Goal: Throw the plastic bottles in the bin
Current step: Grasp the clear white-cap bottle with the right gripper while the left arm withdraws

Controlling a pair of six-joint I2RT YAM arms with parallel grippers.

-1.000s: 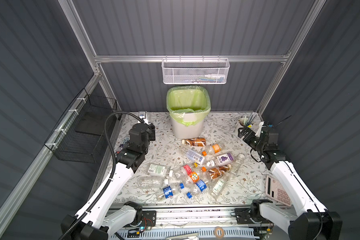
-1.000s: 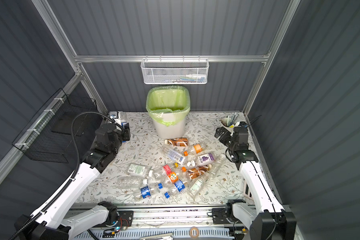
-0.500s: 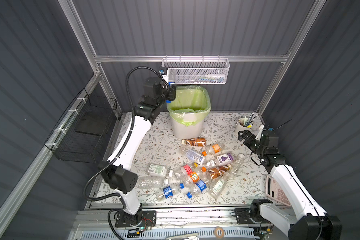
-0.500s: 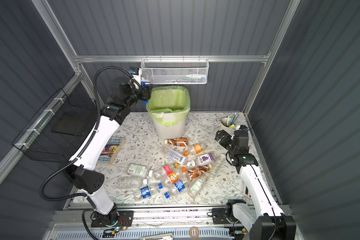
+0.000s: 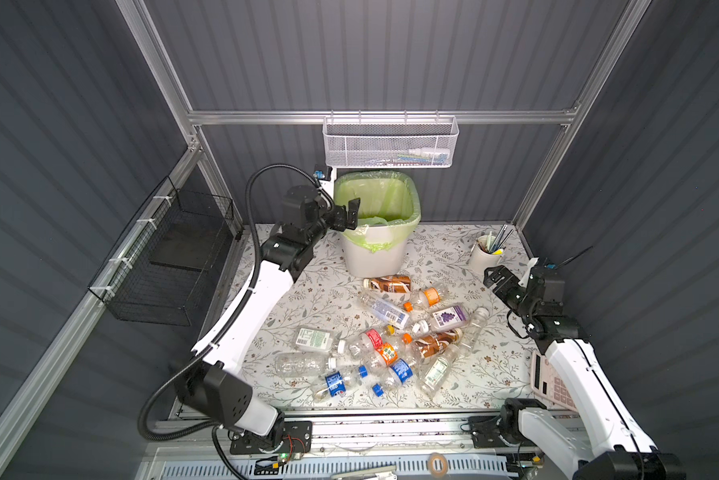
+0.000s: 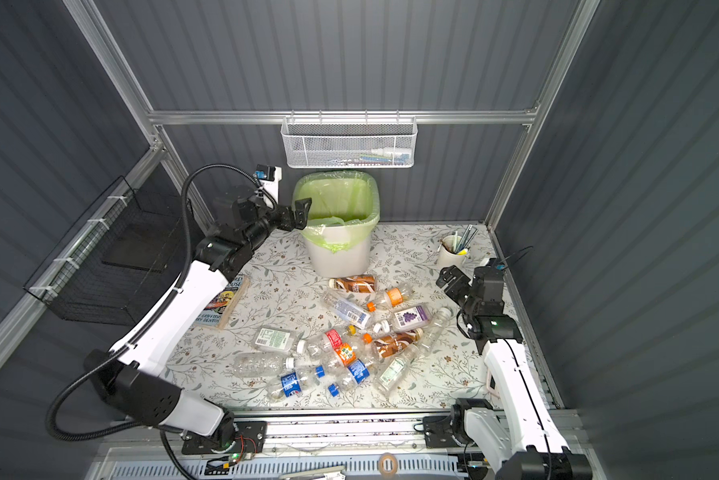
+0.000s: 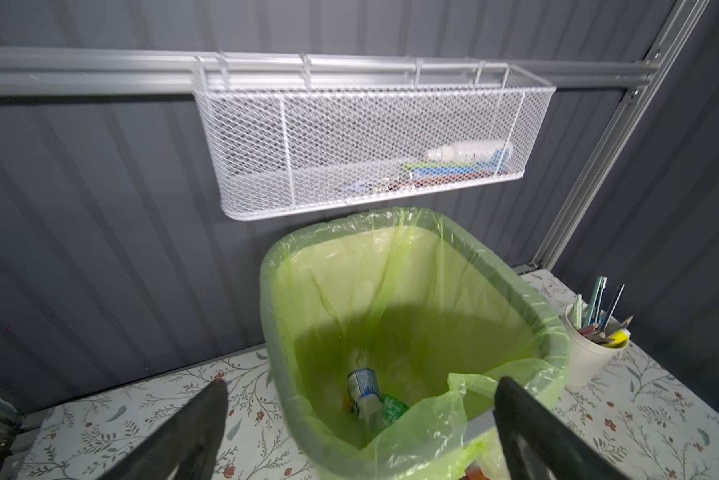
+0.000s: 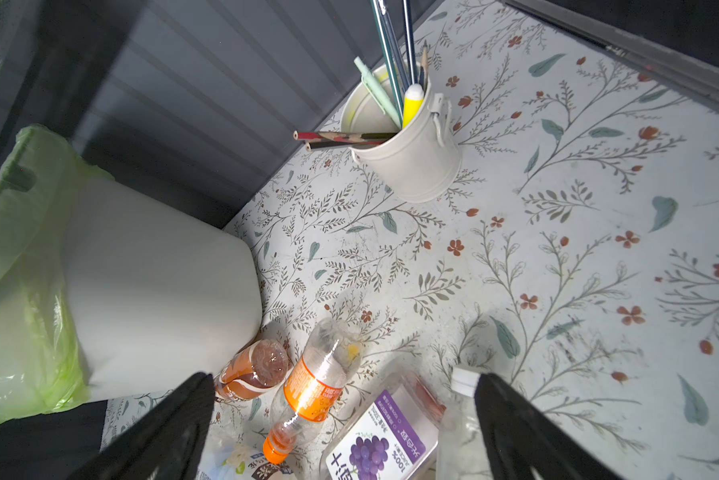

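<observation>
On floral mat (image 8: 557, 257); "100%" grape-label bottle (image 8: 385, 440)

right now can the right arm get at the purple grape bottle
Probably yes: the right gripper hangs open close by, and the purple grape bottle lies uncovered with nothing between them; a clear bottle crowds one side.

1. The left gripper (image 5: 346, 215) has swung from low over the left edge of the desk (image 5: 308, 299) up to the left rim of the bin (image 5: 409, 199), upper centre of both top views.
2. Its fingers (image 7: 208, 411) have spread wide apart.
3. In a top view the book (image 6: 225, 301), earlier hidden under that arm, shows at middle left.
</observation>
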